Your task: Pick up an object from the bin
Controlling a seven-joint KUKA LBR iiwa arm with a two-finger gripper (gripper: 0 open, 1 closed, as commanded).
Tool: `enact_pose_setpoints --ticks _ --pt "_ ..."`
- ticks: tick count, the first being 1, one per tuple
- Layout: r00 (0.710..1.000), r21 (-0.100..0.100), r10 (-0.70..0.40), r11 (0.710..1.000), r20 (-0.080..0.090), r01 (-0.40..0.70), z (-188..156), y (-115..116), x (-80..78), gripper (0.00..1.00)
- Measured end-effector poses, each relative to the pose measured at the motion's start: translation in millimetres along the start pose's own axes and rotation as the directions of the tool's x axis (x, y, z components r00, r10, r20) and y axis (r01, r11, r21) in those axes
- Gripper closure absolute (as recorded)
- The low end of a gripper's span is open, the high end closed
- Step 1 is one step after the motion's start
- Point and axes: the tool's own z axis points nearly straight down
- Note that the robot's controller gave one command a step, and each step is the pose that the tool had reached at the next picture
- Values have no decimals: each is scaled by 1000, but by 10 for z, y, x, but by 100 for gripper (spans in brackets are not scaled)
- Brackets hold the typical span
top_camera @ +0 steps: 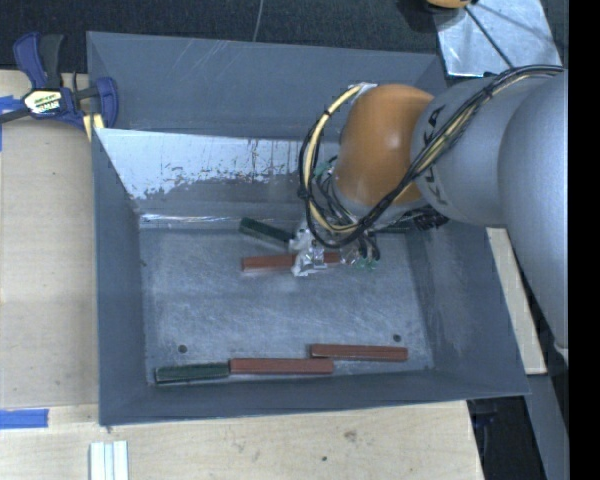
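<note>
tool (306,256) at view-right end of brown stick (265,264) | long axis runs left-right | tool's grip state: cannot tell

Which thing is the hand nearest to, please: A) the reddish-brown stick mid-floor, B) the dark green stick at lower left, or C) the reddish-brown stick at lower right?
A: the hand sits at the right end of the mid-floor reddish-brown stick.
</note>
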Motion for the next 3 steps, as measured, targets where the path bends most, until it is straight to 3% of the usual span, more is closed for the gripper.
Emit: enact_pose_setpoints --ticks 1,2,3 --pt "1000 0 0 1000 0 0 0 -1 0 100" --pt "1000 0 1 1000 -5 -1 -439 84 11 100" --pt "1000 0 4 1000 -4 -4 -1103 -44 -19 100"
